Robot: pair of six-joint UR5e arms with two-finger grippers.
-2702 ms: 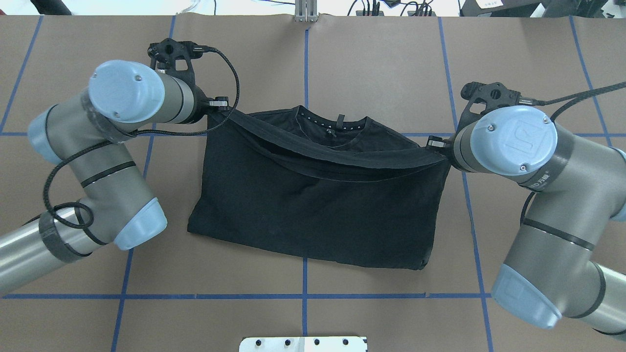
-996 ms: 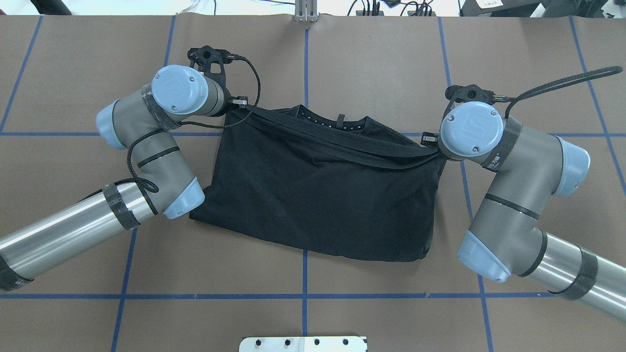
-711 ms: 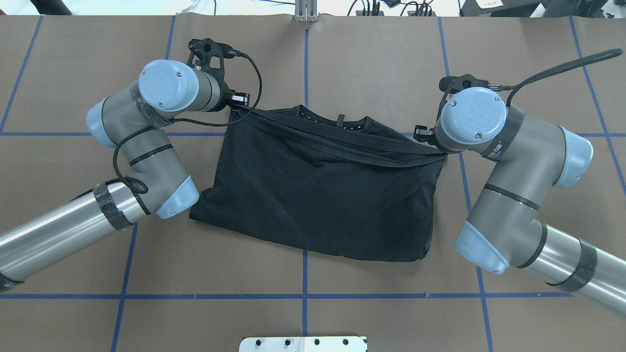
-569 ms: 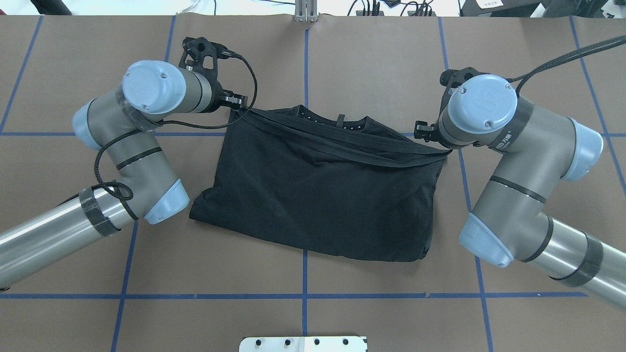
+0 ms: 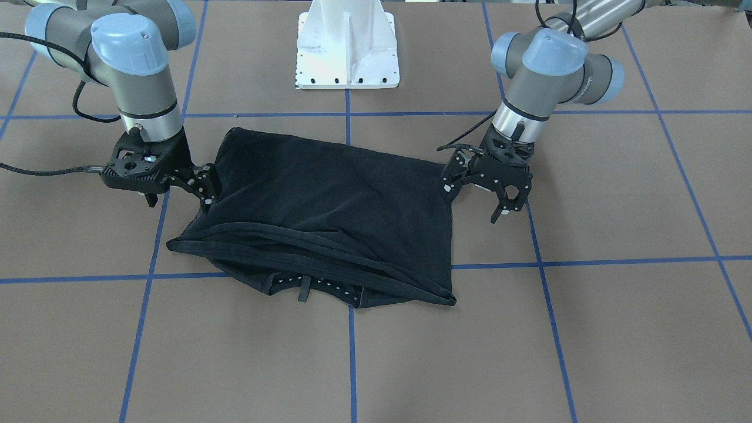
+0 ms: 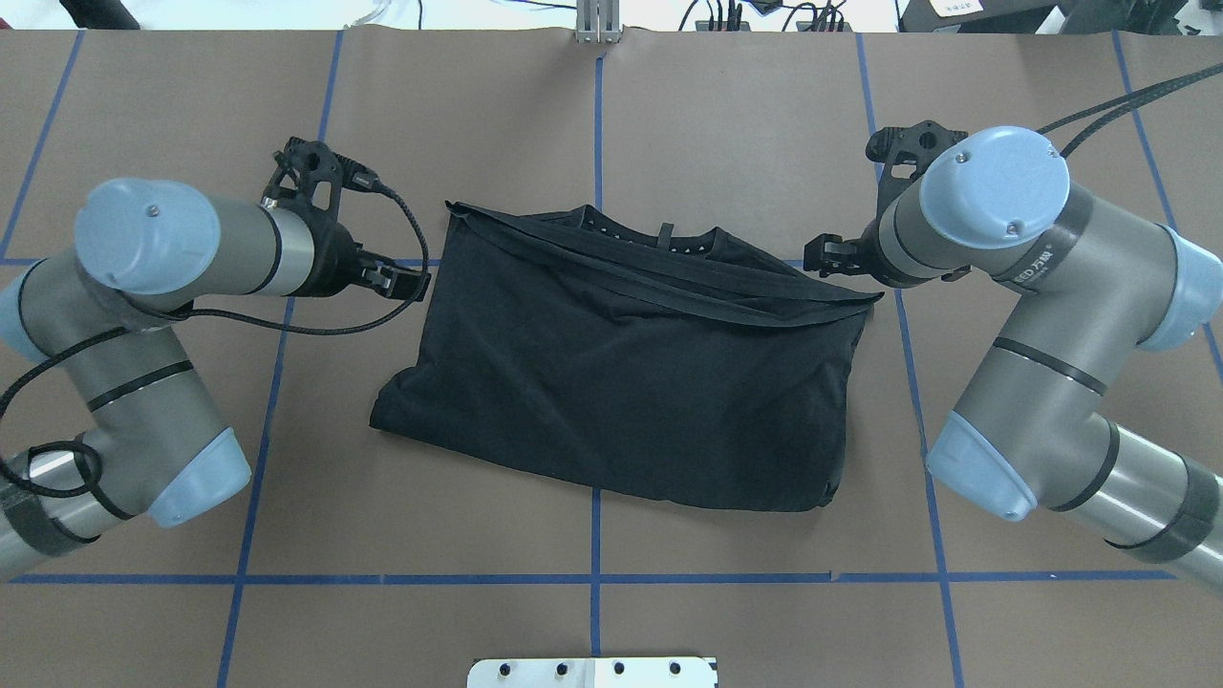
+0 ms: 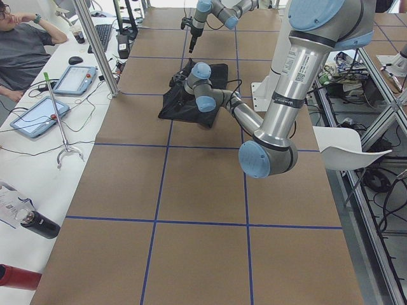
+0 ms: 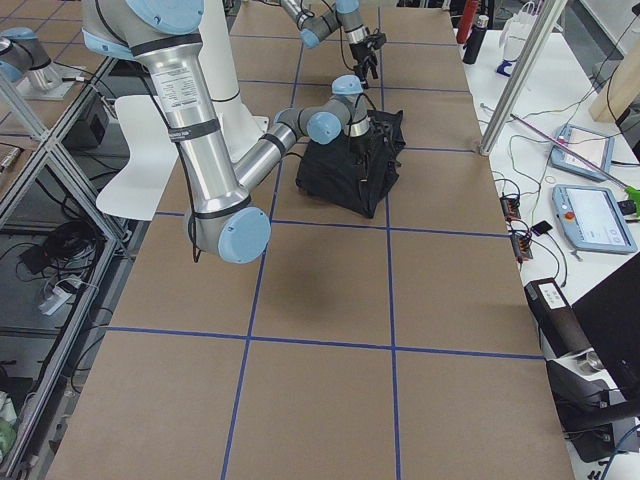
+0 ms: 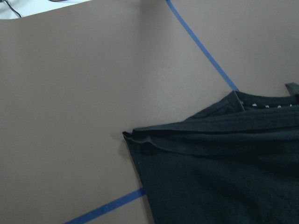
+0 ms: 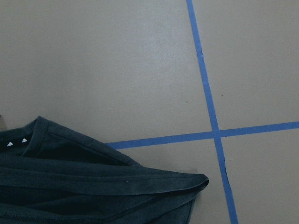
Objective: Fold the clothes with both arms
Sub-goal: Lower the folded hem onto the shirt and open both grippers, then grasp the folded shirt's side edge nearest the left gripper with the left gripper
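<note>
Shows a black T-shirt (image 6: 621, 382) lying flat near the middle of a brown table (image 6: 669, 124) crossed by blue tape lines (image 6: 596, 134). Lies doubled over on itself, plain side up (no chest print in view), with the hem drawn up almost to the collar (image 6: 659, 244), which peeks out past it on the far side. Runs slightly askew along that upper edge.

Places the left end effector (image 5: 473, 201) just beside the shirt's left edge, fingers spread wide, gripping nothing. Places the right end effector (image 5: 177, 191) at the opposite edge, likewise spread and empty, both fingers well above the cloth.

Reads as a release: hem corners set down on the far side, so both sets of fingers open and clear of the fabric. Suggests one fold done and probably a narrower one left. Warns of a crooked top layer, likely worth straightening before any further fold.
</note>
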